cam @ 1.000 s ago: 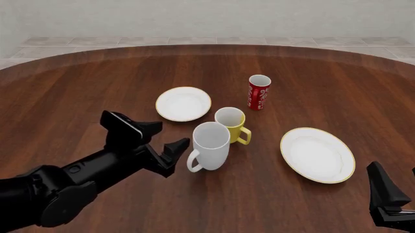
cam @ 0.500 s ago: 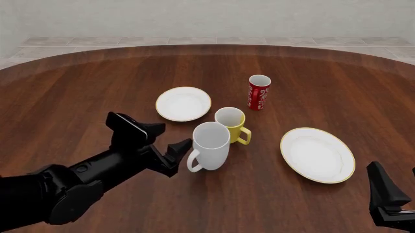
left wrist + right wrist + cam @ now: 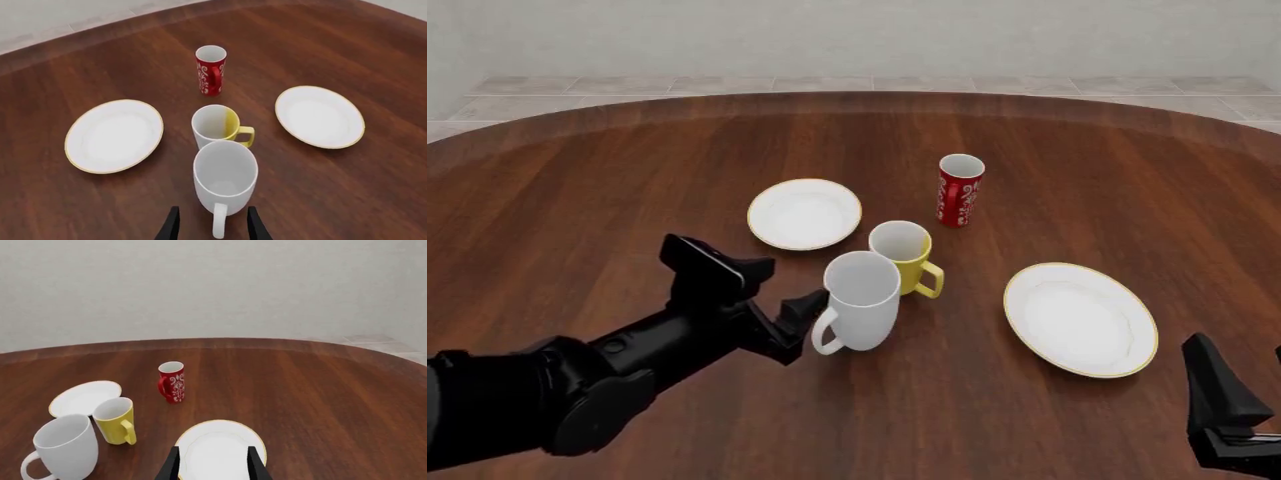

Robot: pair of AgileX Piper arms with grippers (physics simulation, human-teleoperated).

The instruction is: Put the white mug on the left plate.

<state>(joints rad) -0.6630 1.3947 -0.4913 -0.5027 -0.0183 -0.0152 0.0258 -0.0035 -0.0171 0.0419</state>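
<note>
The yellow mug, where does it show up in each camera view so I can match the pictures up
Front view: the yellow mug stands near the table's middle, just behind and right of the white mug.
Left wrist view: the yellow mug is central, directly beyond the white mug.
Right wrist view: the yellow mug sits low, next to the white mug.
Shared landmark: the red cup stands beyond it.

Glossy ceramic white mug (image 3: pixel 861 299), wood table (image 3: pixel 587 200)
</note>
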